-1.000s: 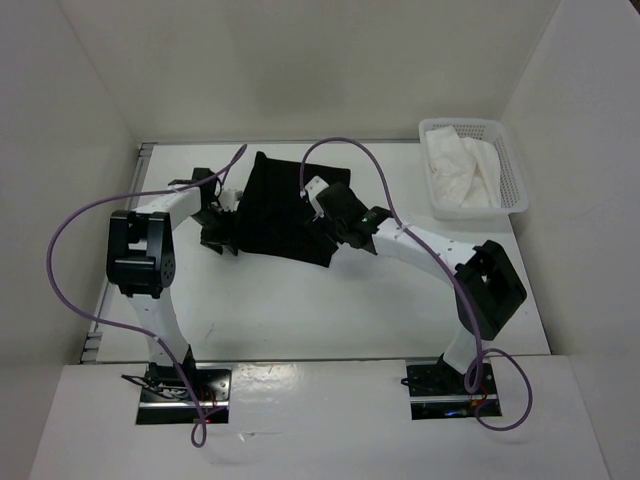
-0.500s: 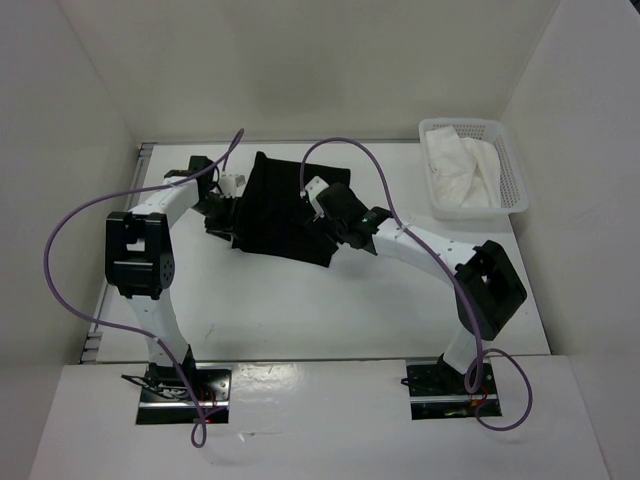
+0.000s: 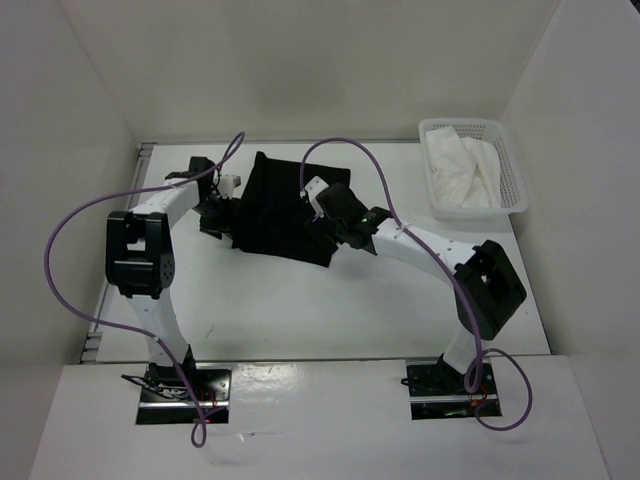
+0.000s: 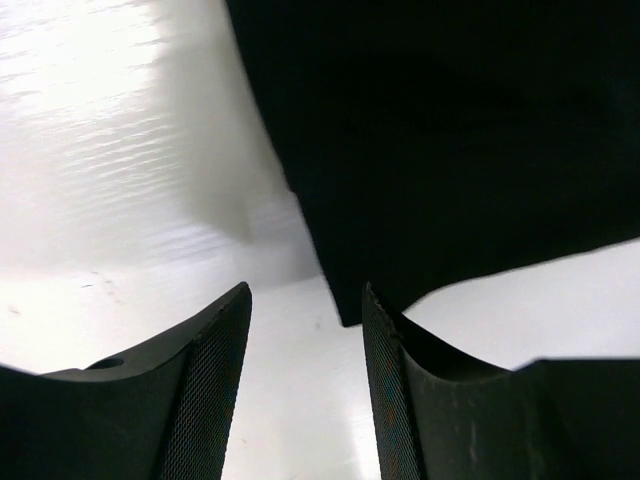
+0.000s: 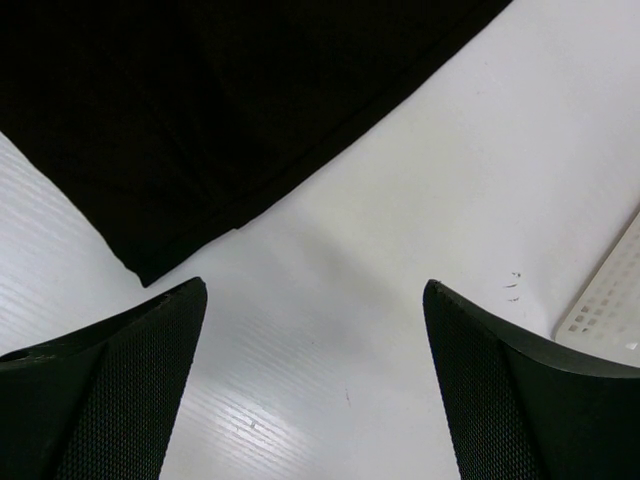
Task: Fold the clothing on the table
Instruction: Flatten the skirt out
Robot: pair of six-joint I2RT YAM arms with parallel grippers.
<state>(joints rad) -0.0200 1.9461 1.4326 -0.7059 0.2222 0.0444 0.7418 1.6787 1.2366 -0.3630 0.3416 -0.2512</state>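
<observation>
The left gripper [image 4: 305, 400] is hovering half-spread, grasping nothing, at a corner of the plain black soft-fabric clothing [image 3: 285, 210], which is lying at the far middle of the flat white rectangular table [image 3: 300, 300]. The right gripper [image 5: 310, 330] is gaping wide and empty beside the cloth's edge. Folding is looking unfinished.

Top view: we look down from above and behind the arm bases [image 3: 180, 385], far off, taking in the whole table [image 3: 300, 300].
Left wrist: close above the table, facing out past the left gripper [image 4: 305, 297].
Right wrist: higher up, looking past the right gripper [image 5: 312, 290].
Shared: we see the clothing [image 3: 285, 215] in all three.
</observation>
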